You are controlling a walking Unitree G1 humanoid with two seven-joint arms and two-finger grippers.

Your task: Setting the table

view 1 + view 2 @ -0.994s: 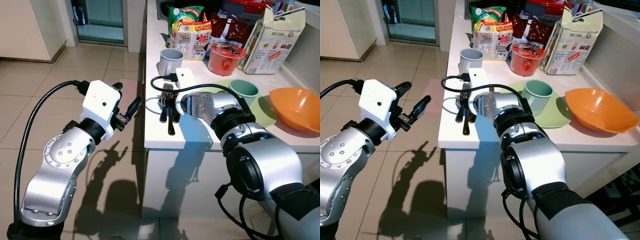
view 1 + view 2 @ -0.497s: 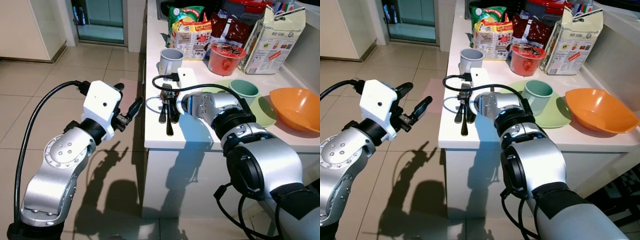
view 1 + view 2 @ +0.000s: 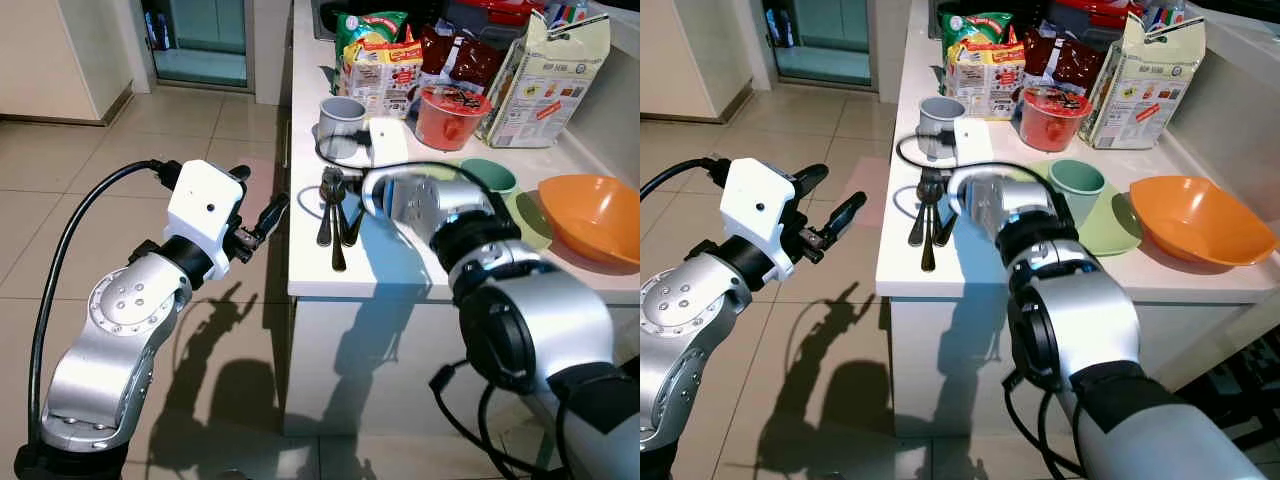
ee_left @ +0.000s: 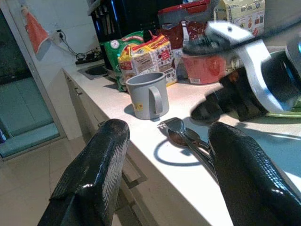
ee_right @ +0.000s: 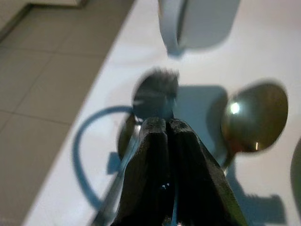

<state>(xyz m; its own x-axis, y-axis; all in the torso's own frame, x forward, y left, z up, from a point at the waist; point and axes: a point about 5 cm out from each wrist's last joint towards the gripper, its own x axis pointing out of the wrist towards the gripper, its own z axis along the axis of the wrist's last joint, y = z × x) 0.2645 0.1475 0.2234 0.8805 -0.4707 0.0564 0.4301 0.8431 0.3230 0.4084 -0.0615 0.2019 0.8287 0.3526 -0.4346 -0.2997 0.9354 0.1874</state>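
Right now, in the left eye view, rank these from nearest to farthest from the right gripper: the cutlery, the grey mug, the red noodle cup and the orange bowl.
1. Cutlery: directly at the right gripper, near the counter's left edge.
2. Grey mug: just behind it, further back on the counter.
3. Red noodle cup: back and to the right.
4. Orange bowl: far right of the counter.

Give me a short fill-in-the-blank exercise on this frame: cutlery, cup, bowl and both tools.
1. The cutlery lies on the white ____, near its edge.
2. The grey mug stands ____, beyond the cutlery.
3. The wide bowl on the robot's right is ____ in colour.
4. The left tool, off the counter's edge, has its fingers ____, while the right tool is shut.

Missing words: counter; upright; orange; open
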